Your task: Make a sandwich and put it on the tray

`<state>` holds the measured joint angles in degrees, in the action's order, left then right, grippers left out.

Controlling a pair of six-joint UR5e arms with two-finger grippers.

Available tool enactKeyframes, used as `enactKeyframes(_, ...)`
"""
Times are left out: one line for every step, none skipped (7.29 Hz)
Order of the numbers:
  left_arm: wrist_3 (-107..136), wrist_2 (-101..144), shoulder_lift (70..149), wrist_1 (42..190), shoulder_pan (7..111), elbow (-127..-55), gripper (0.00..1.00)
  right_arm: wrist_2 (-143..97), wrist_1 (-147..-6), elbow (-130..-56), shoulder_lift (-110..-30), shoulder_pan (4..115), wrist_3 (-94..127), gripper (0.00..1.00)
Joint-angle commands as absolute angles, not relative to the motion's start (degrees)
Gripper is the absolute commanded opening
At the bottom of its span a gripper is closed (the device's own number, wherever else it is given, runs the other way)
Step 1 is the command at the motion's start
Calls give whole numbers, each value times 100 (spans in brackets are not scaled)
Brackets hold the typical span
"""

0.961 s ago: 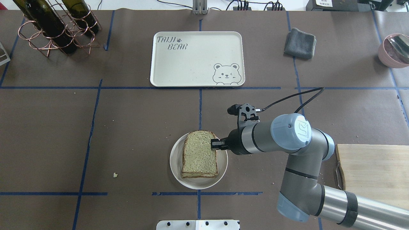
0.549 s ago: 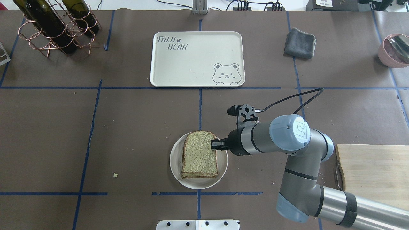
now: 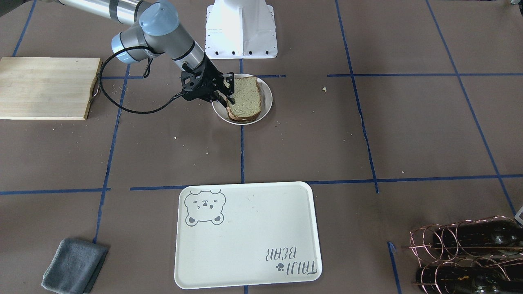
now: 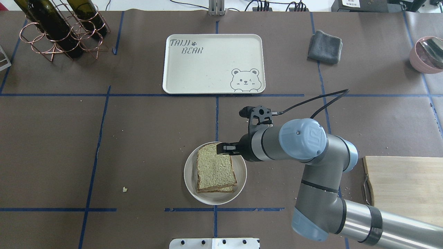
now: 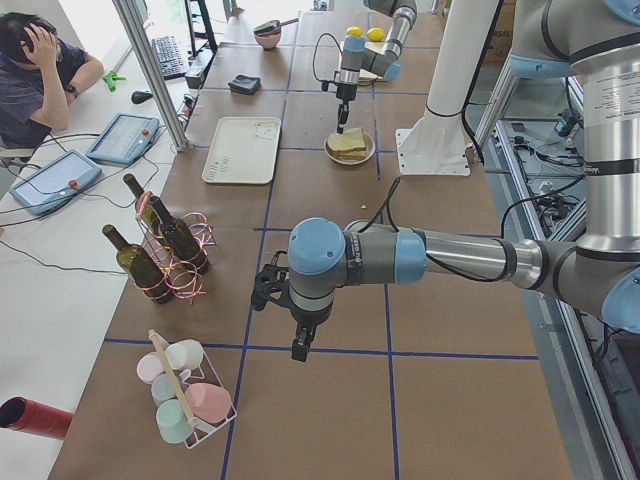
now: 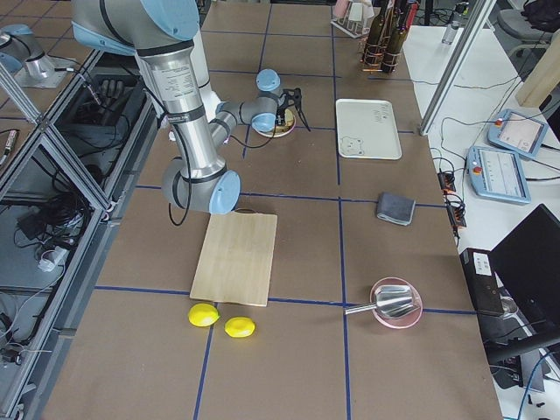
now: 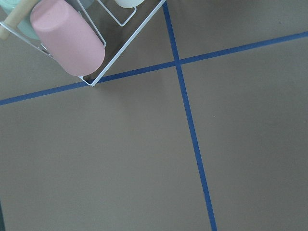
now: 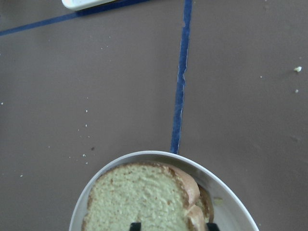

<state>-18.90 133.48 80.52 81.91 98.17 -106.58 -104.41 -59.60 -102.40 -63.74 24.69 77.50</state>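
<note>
Sandwich [image 4: 215, 171]: two stacked slices of coarse tan bread with dark brown crust. It lies on a small round white plate [image 4: 189, 173] on the robot's side of the table's middle. The top slice sits skewed on the lower one, and no egg shows in any view.

Judgement: light, soft and crumbly. The slices are unbonded and likely to slide apart or tear if pinched at one corner. Best hold is through both slices, well in from the crust, with modest force.

Right gripper [image 4: 223, 148] is at the sandwich's far end. In the wrist view two fingertips [image 8: 135, 226] stand apart with bread between them. Whether they pinch it, cannot tell.

Left gripper [image 5: 300, 348] is well apart; jaw state cannot tell.

Large cream-white rectangular tray [image 4: 207, 69] with a grey bear face lies beyond the plate and carries no food. Only the plate's raised rim needs clearing.

Folded grey cloth [image 4: 324, 46], pale wooden cutting board [image 4: 405, 186] and copper wire bottle rack [image 4: 59, 31] sit off to the sides.
</note>
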Motion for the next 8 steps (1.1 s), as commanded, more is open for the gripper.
enactKeyframes(-1890, 13342, 8068, 8235, 9817, -10766, 100, -11429, -6921, -10625, -6398, 3423, 7682, 100)
enactKeyframes(-1890, 13281, 8060, 8288, 9817, -10871, 100, -11678, -7317, -10635, -6407, 3758, 7351, 100)
enactKeyframes(-1881, 13245, 8060, 8497, 9791, -10916, 100, -11846, -8061, -10643, -6399, 4084, 6625, 100)
enactKeyframes(-1881, 13219, 8112, 8986, 9765, -10916, 100, -11865, -8599, -10696, -6451, 4391, 5766, 100)
enactKeyframes(-1872, 13262, 8121, 9792, 9765, -10881, 100, -11944, -8970, -10844, -6773, 4743, 4765, 100)
enactKeyframes(-1846, 13263, 8295, 11157, 9756, -10550, 100, -12249, -9095, -10941, -7081, 5242, 3963, 100)
enactKeyframes(-1828, 13315, 8192, 12598, 9756, -9999, 100, -12635, -9131, -10942, -7441, 5830, 3207, 100)
enactKeyframes(-1567, 13420, 8235, 12925, 9721, -9880, 100, -12830, -9132, -10942, -7923, 6375, 2190, 100)
